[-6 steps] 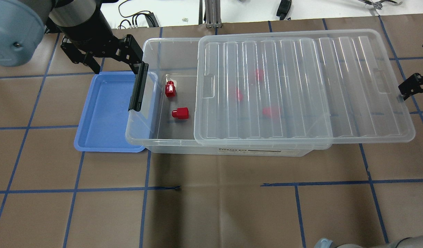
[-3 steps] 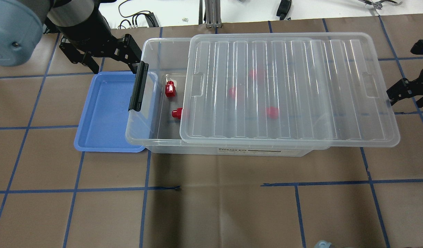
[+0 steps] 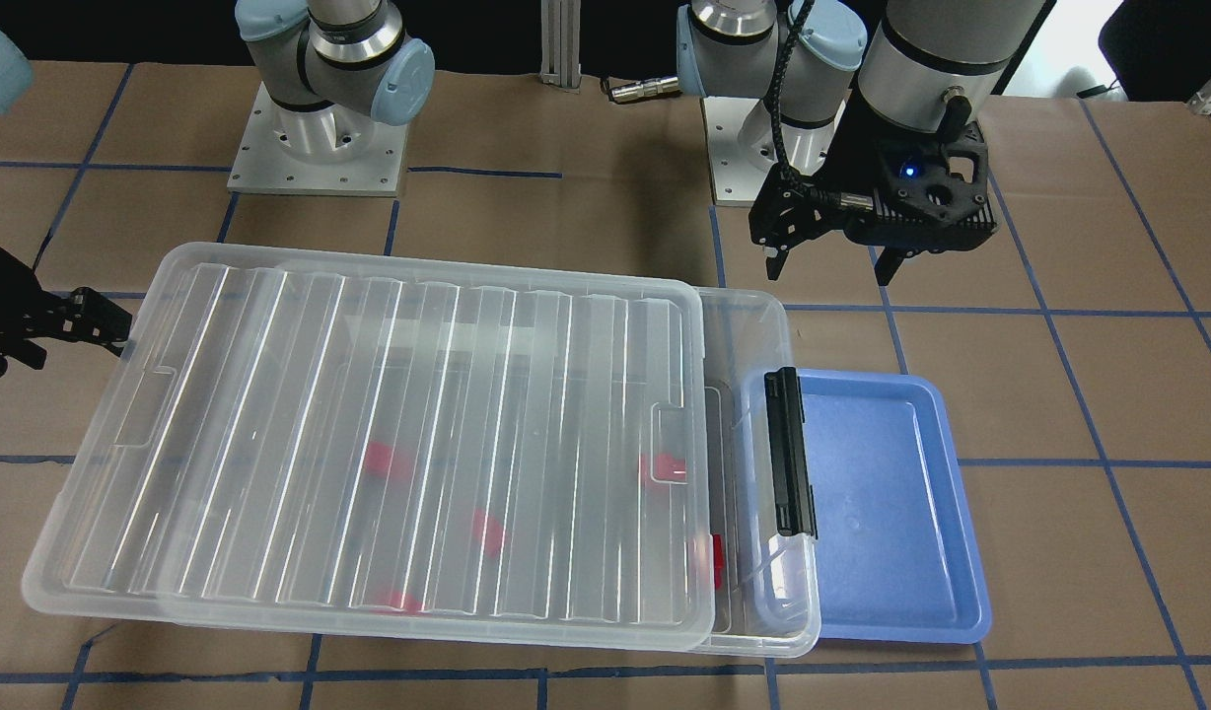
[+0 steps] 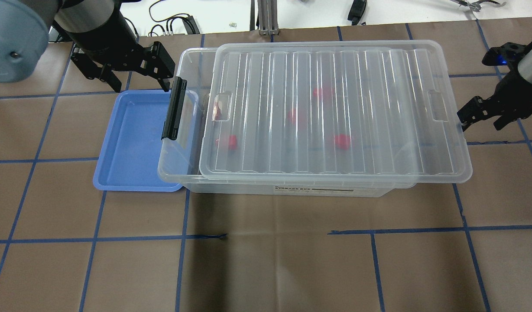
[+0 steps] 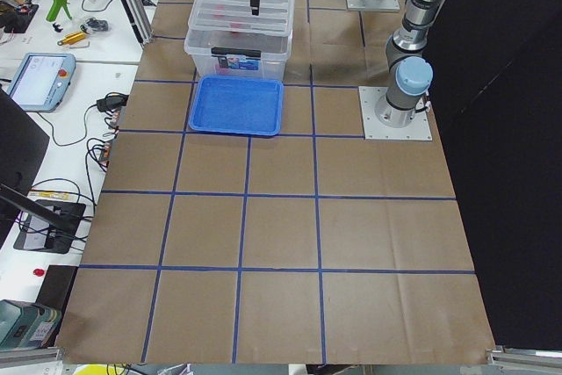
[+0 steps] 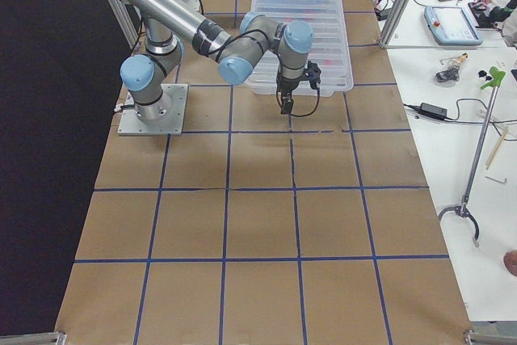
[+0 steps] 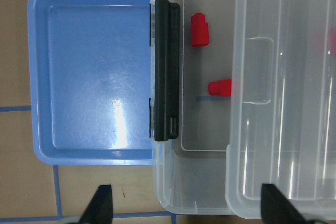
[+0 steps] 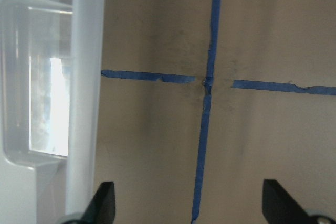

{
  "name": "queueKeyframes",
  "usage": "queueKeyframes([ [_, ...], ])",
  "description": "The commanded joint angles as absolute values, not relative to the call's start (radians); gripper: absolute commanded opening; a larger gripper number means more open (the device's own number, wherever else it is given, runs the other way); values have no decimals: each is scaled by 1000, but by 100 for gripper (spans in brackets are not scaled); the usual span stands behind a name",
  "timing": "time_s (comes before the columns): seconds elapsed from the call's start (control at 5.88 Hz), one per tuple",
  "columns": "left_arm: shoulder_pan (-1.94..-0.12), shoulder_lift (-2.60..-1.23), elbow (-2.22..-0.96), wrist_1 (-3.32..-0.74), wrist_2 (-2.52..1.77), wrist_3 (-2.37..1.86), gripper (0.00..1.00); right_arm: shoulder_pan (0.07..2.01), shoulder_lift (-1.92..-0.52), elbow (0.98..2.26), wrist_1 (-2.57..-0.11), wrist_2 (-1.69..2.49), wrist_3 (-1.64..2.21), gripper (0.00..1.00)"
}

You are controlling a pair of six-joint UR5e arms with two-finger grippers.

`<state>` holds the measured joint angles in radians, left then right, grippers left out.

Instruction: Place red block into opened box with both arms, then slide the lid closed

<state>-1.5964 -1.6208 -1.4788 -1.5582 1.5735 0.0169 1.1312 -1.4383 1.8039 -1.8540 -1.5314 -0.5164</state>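
Observation:
The clear box (image 4: 179,171) holds several red blocks, two of them near its latch end (image 7: 199,30) (image 7: 219,87). The ribbed lid (image 4: 335,112) lies over most of the box, leaving a strip open beside the black latch bar (image 4: 174,108). The lid's right end overhangs the box. My right gripper (image 4: 480,121) is open at that overhanging end, with one finger at the lid's rim (image 8: 86,77). My left gripper (image 4: 138,82) hangs open and empty above the far corner of the blue tray (image 4: 131,143), next to the latch.
The blue tray touches the box's latch end and has nothing in it. Brown paper with blue tape lines covers the table (image 4: 266,251). Cables and tools lie on the white bench (image 4: 292,13) beyond the far edge.
The lid has slid left over the box and now reaches the two red blocks near the latch end. My right gripper has followed it left. The left gripper has barely shifted.

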Motion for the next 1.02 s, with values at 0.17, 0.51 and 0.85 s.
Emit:
queueKeyframes([
  [0.17, -1595, -1620, -1480, -1559, 1574, 17, 98, 1226, -1459, 1804, -1835, -1531, -410, 100],
  [0.51, -1595, -1620, -1480, -1559, 1574, 17, 98, 1226, -1485, 1792, -1832, -1540, -408, 100],
  [0.85, -1595, -1620, -1480, -1560, 1574, 17, 98, 1262, -1563, 1775, -1833, -1551, -318, 100],
])
